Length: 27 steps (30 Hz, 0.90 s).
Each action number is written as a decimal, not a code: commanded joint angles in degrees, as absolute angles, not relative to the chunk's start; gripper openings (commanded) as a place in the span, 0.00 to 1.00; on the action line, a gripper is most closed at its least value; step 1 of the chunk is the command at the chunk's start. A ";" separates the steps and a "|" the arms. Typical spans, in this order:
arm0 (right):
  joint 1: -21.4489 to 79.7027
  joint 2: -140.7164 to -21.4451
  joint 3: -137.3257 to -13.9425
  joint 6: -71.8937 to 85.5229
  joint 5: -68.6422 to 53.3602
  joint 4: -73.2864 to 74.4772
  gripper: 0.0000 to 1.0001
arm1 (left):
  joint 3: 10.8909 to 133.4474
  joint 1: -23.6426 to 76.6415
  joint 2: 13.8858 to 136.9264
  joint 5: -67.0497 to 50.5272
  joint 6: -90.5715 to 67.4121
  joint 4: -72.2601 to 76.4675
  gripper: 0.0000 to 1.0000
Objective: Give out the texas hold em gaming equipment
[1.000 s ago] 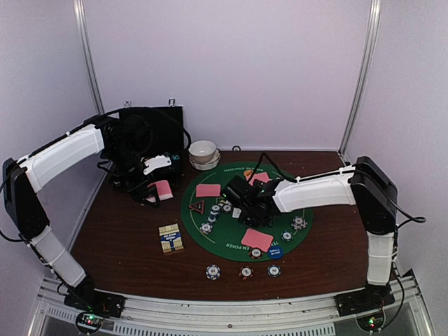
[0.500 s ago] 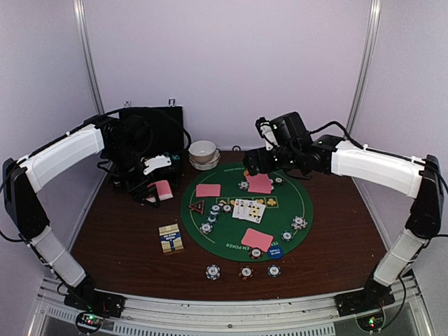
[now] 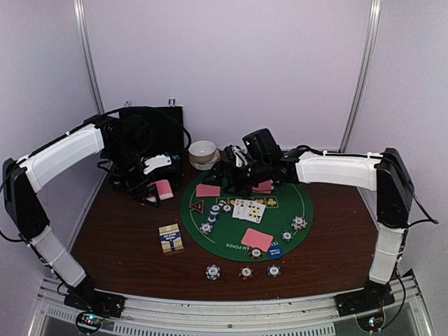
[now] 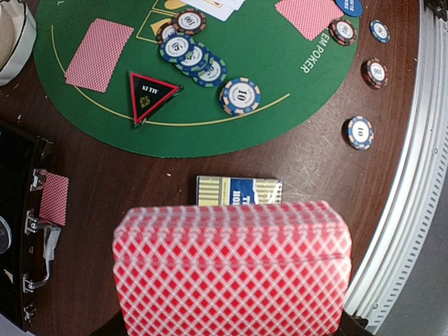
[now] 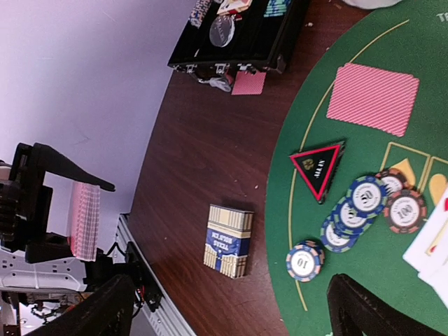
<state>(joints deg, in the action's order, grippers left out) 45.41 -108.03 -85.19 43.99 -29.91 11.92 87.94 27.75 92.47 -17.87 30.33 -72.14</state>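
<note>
A: What lies nearest, taking the round green mat (image 3: pixel 290 206) as the centre?

B: Just off its near edge, three striped chips (image 3: pixel 246 271) sit in a row on the brown table (image 3: pixel 126 245). A blue and cream card box (image 3: pixel 171 238) lies off the mat's near left.

A: And on the mat itself?

B: At its near edge, a pink-backed card (image 3: pixel 257 239) lies face down beside a blue disc (image 3: pixel 275 252). In the middle, a few face-up cards (image 3: pixel 248 209) are fanned. To their left is a chip cluster (image 4: pixel 192 56), and a red triangle (image 3: pixel 197 207) lies by the mat's left edge. A second pink card (image 3: pixel 208 190) lies face down on the far left part.

A: Where are the grippers?

B: The left gripper (image 3: pixel 155 187) hangs off the mat's left side, clamped on a deck (image 4: pixel 231 273) of pink-backed cards held above the table. The right gripper (image 3: pixel 231 173) hovers over the mat's far edge, fingers spread wide with nothing between them. A third pink card (image 3: pixel 264 186) shows just beside it.

A: Anything beyond the mat?

B: Stacked white bowls (image 3: pixel 204 154) stand just past its far left edge. A black case (image 3: pixel 150 133) stands farther left.
</note>
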 commanded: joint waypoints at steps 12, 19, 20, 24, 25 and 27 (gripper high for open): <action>51.32 -118.17 -92.51 62.95 -43.75 -6.62 1.00 | 90.79 27.51 93.41 -19.77 30.94 -71.15 0.00; 52.20 -120.54 -93.47 66.48 -45.02 -10.08 0.98 | 90.70 27.51 93.47 -19.75 30.93 -71.16 0.00; 52.32 -120.77 -93.51 67.11 -45.19 -10.65 0.98 | 90.70 27.51 93.41 -19.73 30.94 -71.18 0.00; 52.45 -121.73 -93.82 68.33 -45.66 -12.43 0.97 | 90.70 27.51 93.33 -19.93 30.94 -71.19 0.00; 52.47 -122.04 -94.16 68.56 -45.81 -12.44 0.97 | 90.77 27.51 93.32 -20.02 30.94 -71.18 0.00; 52.55 -122.93 -94.89 69.38 -46.30 -13.29 0.97 | 90.71 27.51 93.34 -20.11 30.94 -71.16 0.00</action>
